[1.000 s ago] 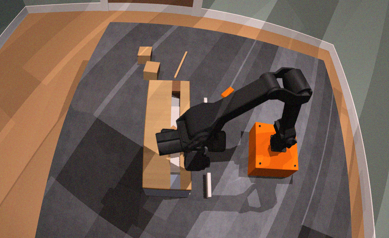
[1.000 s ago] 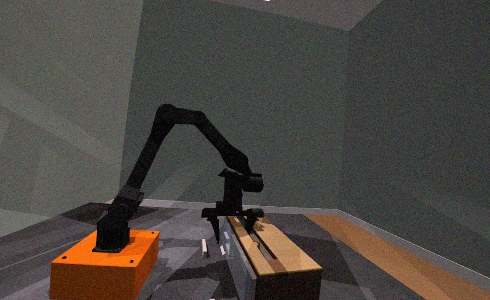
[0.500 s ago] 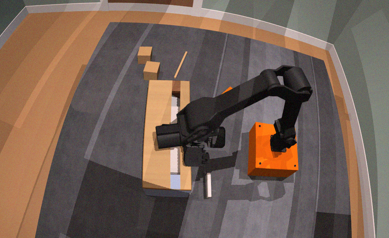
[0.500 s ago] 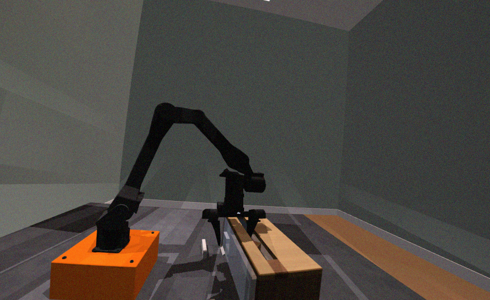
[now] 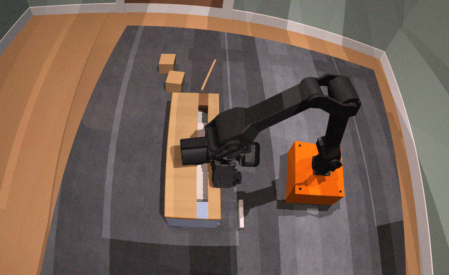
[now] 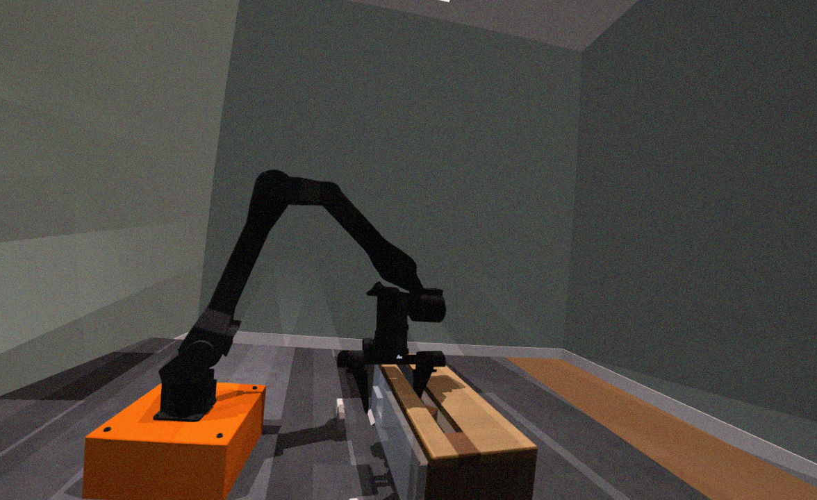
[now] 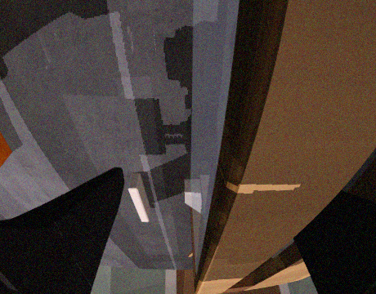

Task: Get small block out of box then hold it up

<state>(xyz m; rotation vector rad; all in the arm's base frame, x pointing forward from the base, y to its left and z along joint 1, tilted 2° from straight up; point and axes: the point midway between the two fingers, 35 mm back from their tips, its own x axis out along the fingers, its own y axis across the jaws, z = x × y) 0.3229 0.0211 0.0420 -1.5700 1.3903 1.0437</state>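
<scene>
The long wooden box point(image 5: 181, 117) point(image 6: 489, 432) point(image 7: 319, 90) has a slot along its top and a clear front. The open gripper point(image 6: 392, 403) point(image 7: 208, 204) straddles the box's front top strip. One finger hangs outside the clear front; the other reaches down at the slot. Nothing is between the fingers except that strip. A small brownish shape point(image 6: 430, 410) shows in the slot beside the inner finger; I cannot tell surely whether it is the block. The block is not clearly visible in the overhead or wrist views. The arm hides the middle of the slot and the fingertips from overhead.
Two wooden cubes point(image 5: 167, 63) point(image 5: 175, 81) and a thin stick point(image 5: 208, 74) lie beyond the box's far end. A white bar point(image 5: 241, 214) point(image 7: 138, 205) lies in front of the clear front. The orange base point(image 5: 316, 184) point(image 6: 156, 466) stands on the front side.
</scene>
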